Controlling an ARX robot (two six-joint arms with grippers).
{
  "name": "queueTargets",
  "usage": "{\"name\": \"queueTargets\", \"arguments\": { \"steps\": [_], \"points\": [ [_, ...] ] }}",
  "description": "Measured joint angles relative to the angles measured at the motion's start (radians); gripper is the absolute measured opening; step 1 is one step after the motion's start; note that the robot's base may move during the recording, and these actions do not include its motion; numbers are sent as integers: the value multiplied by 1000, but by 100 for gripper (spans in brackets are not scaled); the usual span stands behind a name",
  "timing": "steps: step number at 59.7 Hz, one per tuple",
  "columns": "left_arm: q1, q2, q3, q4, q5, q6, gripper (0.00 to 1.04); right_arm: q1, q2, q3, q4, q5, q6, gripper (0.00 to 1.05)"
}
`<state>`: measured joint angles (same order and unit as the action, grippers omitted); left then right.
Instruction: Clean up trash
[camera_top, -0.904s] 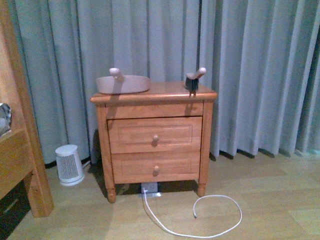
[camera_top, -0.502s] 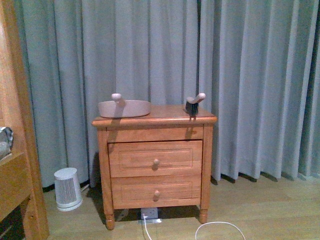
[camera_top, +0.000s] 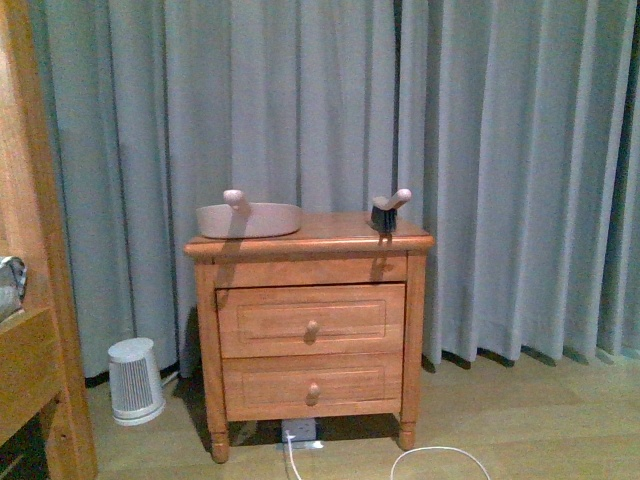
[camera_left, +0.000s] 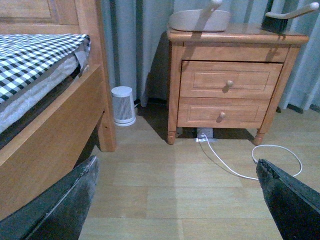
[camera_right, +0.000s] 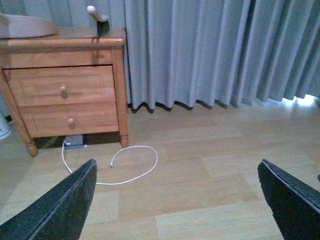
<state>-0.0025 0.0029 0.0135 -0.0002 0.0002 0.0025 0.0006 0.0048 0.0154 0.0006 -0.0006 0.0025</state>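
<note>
The trash is not in any view. A beige-pink dustpan (camera_top: 248, 217) lies on the left of the wooden nightstand's top (camera_top: 330, 232), and a small brush (camera_top: 388, 210) with a pale handle stands at its right. Both also show in the wrist views: dustpan (camera_left: 199, 20), brush (camera_right: 98, 20). My left gripper (camera_left: 176, 172) hangs open above bare wood floor, black fingers (camera_left: 65, 202) wide apart. My right gripper (camera_right: 175, 172) is open too, over floor in front of the curtain, fingers (camera_right: 292, 200) spread with nothing between them. Neither arm shows in the front view.
A white cable (camera_right: 135, 167) loops on the floor from a socket under the nightstand (camera_left: 227, 95). A small white heater (camera_top: 135, 380) stands left of it. A wooden bed frame (camera_left: 55, 125) with checked bedding fills the left. Grey curtains (camera_top: 500, 150) hang behind.
The front view has tilted upward: the nightstand sits lower in the picture and most of the floor cable has dropped out of it. Since half a second ago it barely shifts.
</note>
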Motion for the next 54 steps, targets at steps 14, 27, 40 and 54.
{"name": "queueTargets", "arguments": {
  "steps": [14,27,40,54],
  "points": [
    [0,0,0,0,0,0,97,0,0,0,0,0,0,97],
    [0,0,0,0,0,0,97,0,0,0,0,0,0,97],
    [0,0,0,0,0,0,97,0,0,0,0,0,0,97],
    [0,0,0,0,0,0,97,0,0,0,0,0,0,97]
  ]
}}
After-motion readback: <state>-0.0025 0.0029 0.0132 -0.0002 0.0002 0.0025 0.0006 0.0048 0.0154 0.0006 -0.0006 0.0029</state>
